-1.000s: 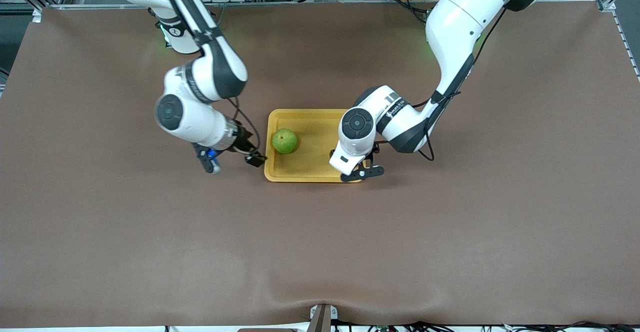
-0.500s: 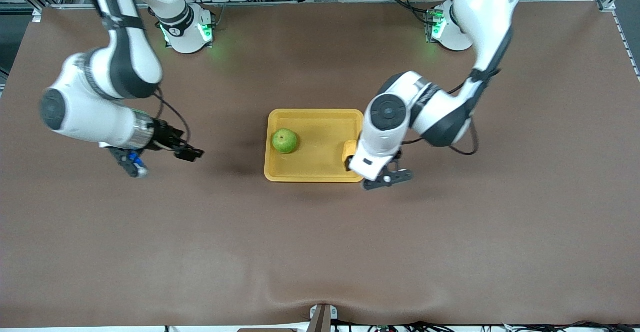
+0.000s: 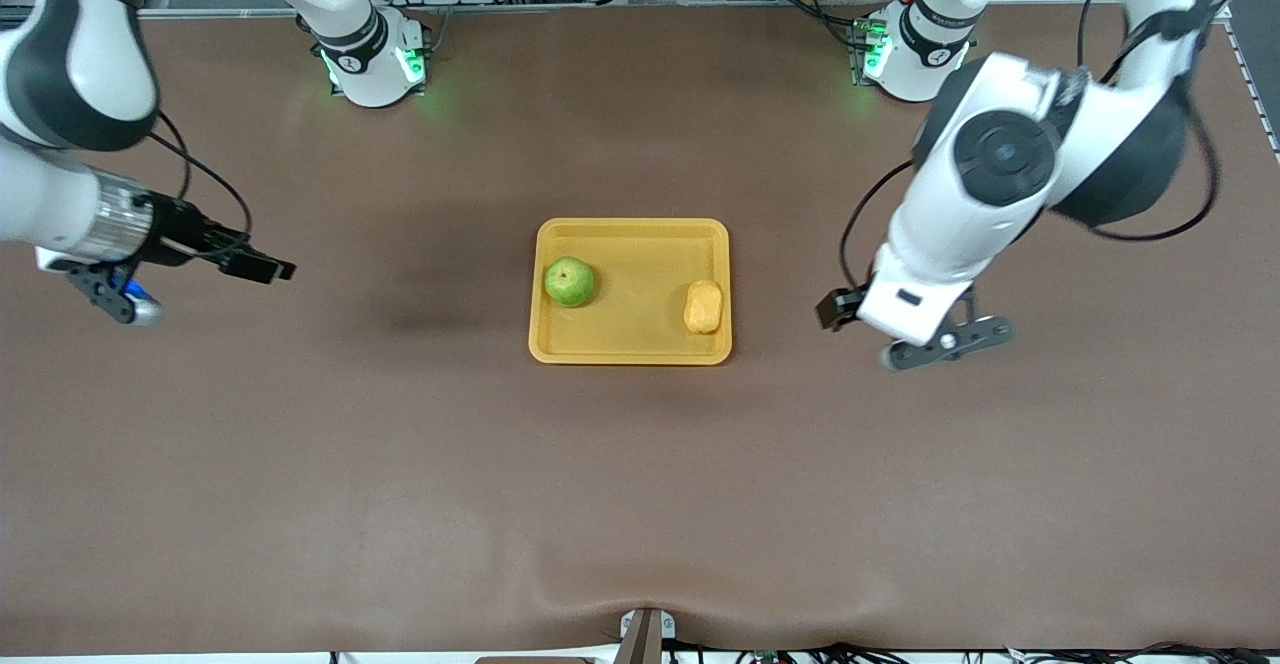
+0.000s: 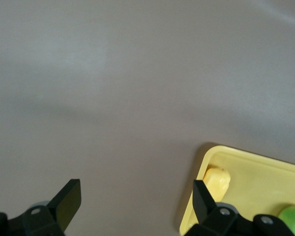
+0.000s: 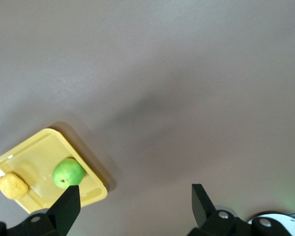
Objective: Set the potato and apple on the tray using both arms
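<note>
- The brown matte table (image 3: 640, 504) carries everything; both white jointed arms are raised over bare parts of it, one at each end.
- The shallow rectangular yellow-orange plastic tray (image 3: 630, 234) sits mid-table between the two grippers, well apart from each, and holds both task items.
- The left gripper (image 4: 132, 202) hangs over bare table toward the left arm's end, fingers spread wide and empty; the tray's corner shows just past one fingertip in its wrist view.
- The right gripper (image 5: 135, 204) is over bare table toward the right arm's end, fingers likewise parted with nothing between them.
- The small round bright green apple (image 3: 570, 282) rests in the tray at the side toward the right gripper.
- The small lumpy yellow-tan potato (image 3: 703, 306) lies in the tray against the rim toward the left gripper, apart from the apple.
- Judgement: both placements look finished; the step in hand is pulling clear, best done by keeping the grippers high and away from the tray so nothing gets nudged.
</note>
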Robot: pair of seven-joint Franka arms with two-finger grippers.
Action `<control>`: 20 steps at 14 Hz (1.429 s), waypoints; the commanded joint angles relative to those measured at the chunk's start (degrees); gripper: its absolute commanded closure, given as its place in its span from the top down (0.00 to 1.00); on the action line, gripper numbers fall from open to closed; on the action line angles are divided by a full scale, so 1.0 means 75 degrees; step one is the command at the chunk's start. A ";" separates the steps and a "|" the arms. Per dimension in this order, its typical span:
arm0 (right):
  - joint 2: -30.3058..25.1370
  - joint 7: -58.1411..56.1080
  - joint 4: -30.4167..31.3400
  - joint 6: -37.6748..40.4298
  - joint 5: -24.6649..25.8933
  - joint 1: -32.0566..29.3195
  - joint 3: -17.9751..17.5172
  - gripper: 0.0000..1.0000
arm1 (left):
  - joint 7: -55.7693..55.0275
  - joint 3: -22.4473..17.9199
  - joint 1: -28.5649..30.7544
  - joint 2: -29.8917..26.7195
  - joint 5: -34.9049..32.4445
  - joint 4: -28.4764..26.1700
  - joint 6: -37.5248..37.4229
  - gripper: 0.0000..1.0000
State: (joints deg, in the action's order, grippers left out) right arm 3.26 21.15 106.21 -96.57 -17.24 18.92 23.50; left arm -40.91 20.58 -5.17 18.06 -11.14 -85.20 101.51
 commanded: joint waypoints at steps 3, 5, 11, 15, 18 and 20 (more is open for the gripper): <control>-0.0048 -0.1388 -0.0917 0.0664 0.0704 -0.1733 -0.1325 1.00 | 0.1081 0.0068 0.1085 -0.1094 0.0173 -0.0206 -0.0655 1.00; -0.0082 -0.1916 -0.1234 0.0781 0.1113 -0.2553 -0.2168 1.00 | 0.1352 0.0068 0.1554 -0.1376 0.0441 -0.0206 -0.1041 1.00; -0.0329 -0.3345 -0.2089 0.0864 0.1842 -0.3108 -0.2817 1.00 | 0.3072 -0.0072 0.2152 -0.1927 0.0454 -0.0195 -0.1324 1.00; -0.0644 -0.3442 -0.2091 0.1121 0.1958 -0.3038 -0.2852 1.00 | 0.4035 -0.0891 0.1839 -0.2407 0.0746 -0.0370 -0.1580 1.00; -0.0879 -0.3337 -0.2056 0.1565 0.2123 -0.2956 -0.2864 1.00 | 0.4166 -0.1780 0.1032 -0.2630 0.0771 -0.0475 -0.1804 1.00; -0.1031 -0.3185 -0.2044 0.1625 0.2123 -0.2956 -0.3015 1.00 | 0.4283 -0.2285 0.0574 -0.2911 0.0771 -0.0779 -0.1828 1.00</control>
State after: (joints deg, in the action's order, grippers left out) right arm -2.42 -3.84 90.23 -85.27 -2.69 -2.61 2.72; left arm -10.24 6.98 2.30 -0.20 -6.30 -87.22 87.87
